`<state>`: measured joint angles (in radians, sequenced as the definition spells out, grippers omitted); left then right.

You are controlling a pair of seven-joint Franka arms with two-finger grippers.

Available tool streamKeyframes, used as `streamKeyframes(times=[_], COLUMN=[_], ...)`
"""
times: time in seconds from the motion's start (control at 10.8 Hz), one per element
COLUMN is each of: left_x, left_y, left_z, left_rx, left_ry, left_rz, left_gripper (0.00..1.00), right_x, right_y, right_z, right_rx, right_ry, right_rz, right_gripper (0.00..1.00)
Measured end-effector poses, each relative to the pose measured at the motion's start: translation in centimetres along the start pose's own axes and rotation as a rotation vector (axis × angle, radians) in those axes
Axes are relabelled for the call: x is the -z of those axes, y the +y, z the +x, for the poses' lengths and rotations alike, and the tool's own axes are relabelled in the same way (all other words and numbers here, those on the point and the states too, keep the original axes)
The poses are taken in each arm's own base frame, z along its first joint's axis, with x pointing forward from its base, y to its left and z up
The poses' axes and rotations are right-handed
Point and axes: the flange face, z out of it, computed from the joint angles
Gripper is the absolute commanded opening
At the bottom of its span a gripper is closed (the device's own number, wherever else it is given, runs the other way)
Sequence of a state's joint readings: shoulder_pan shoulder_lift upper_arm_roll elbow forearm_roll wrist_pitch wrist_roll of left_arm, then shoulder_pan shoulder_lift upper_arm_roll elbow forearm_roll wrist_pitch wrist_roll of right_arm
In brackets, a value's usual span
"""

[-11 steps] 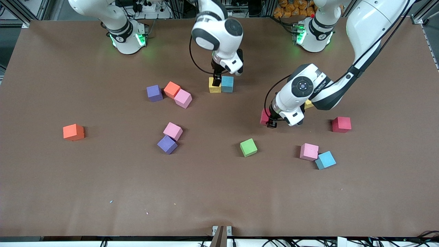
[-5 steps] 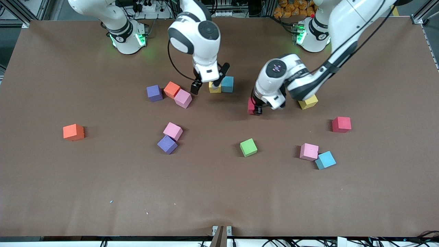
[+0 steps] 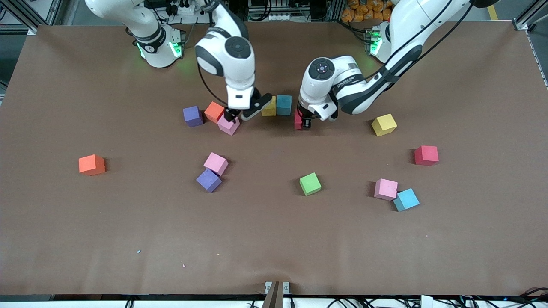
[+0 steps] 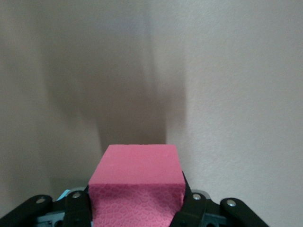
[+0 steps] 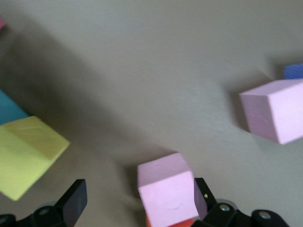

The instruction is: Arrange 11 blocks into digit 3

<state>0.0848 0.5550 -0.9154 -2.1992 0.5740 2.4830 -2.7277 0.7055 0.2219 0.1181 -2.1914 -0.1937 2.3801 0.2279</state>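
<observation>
the left gripper (image 3: 305,124) is clamped on a red block (image 3: 298,120), just beside the light blue block (image 3: 284,105) that touches a yellow block (image 3: 269,109) near the table's edge by the robot bases. the right gripper (image 3: 241,115) hangs with jaws apart over a pink block (image 3: 227,125) touching an orange block (image 3: 214,111).

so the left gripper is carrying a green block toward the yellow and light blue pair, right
Not quite: the block in the left gripper is red, not green, as the left wrist view shows. The green block sits loose on the table. The rest holds: the gripper is beside the yellow and light blue pair.
</observation>
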Motion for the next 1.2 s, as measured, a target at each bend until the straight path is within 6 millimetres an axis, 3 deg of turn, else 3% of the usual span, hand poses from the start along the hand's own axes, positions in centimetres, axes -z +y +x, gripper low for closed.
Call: streamKeyframes(times=[0.19,0.37,0.65,1.02,1.2], left_x=[-0.5,-1.1,-2.2,-2.4,-2.5], left_y=[-0.9,-2.0,-3.2,-3.7,-4.2], left_z=[-0.3,-0.3,0.2,0.2,-0.2], left_rx=[-0.003,-0.008,-0.059,-0.067,-0.068], left_ry=[-0.003,0.005,0.025,0.018,0.017], left_rz=[0.007,0.010,-0.025,-0.023,-0.021], left_gripper=[0.22,0.22,0.22,0.22,0.22], right_x=[1.6,2.2,1.1,0.4,-1.1], right_y=[1.7,2.0,1.6,1.5,1.0], right_z=[-0.2,-0.6,-1.3,-1.5,-1.5], right_rx=[-0.032,0.005,0.164,0.196,0.208], right_ry=[0.014,-0.009,-0.039,-0.053,-0.067], right_rz=[-0.008,-0.016,-0.015,-0.013,-0.008], right_gripper=[1.00,1.00,1.00,1.00,1.00])
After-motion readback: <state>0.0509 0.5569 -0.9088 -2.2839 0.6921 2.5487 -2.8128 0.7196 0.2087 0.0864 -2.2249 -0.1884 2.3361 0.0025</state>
